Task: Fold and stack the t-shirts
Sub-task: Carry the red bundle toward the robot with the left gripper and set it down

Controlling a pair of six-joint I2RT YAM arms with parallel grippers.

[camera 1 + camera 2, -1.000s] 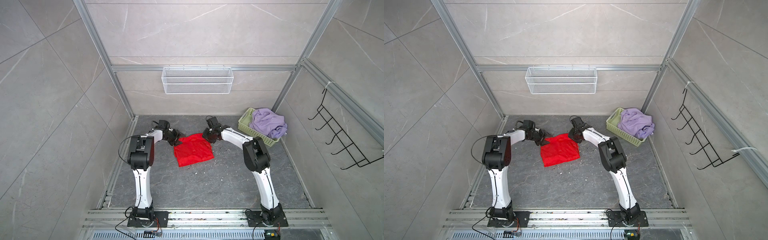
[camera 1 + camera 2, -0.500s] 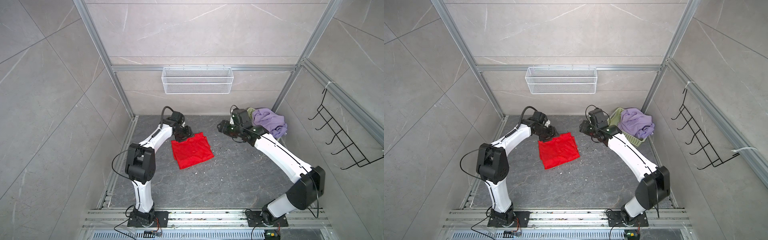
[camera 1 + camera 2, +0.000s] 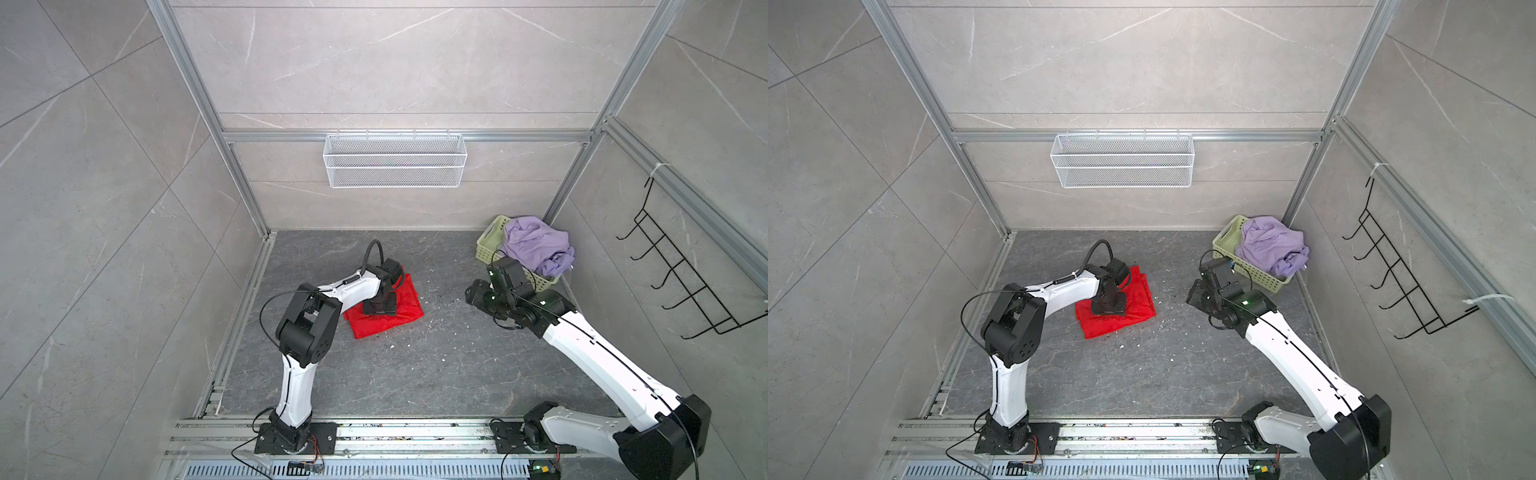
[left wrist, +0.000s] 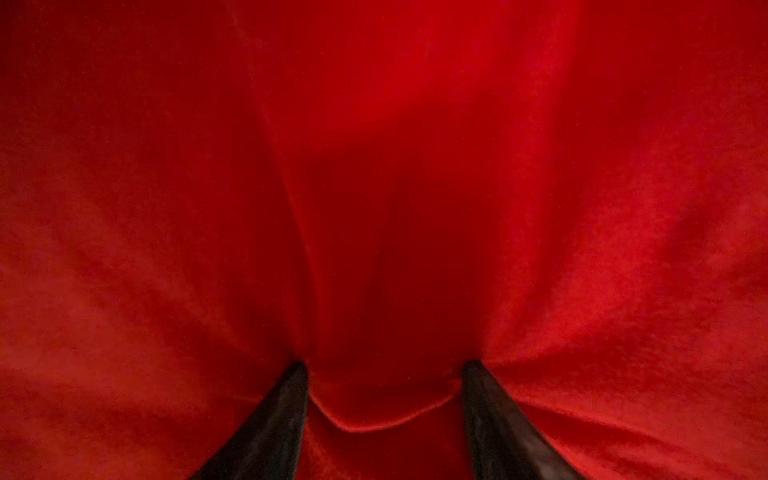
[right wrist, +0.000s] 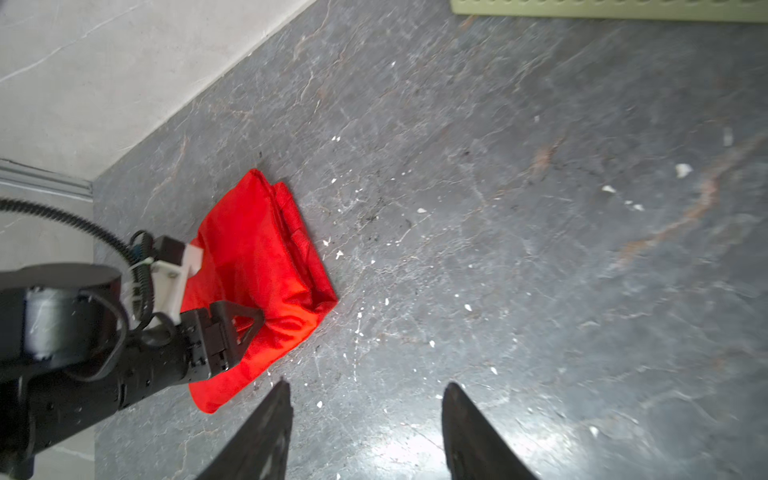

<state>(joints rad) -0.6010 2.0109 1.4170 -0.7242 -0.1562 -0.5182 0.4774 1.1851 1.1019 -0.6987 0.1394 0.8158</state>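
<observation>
A folded red t-shirt (image 3: pixel 409 305) lies pinned under the left gripper (image 4: pixel 384 368) while a lilac t-shirt (image 3: pixel 536 245) waits in the basket (image 3: pixel 486 249).

The red tee lies in a rough square on the grey floor (image 3: pixel 415 374), with the left jaws apart and their tips pressed into the cloth. The right gripper (image 5: pixel 365 386), jaws apart and empty, hovers over bare floor near the pale green basket holding the crumpled lilac tee. Both garments look light, limp and liable to slide, so the lilac one is probably best pinched at a raised fold on top.
</observation>
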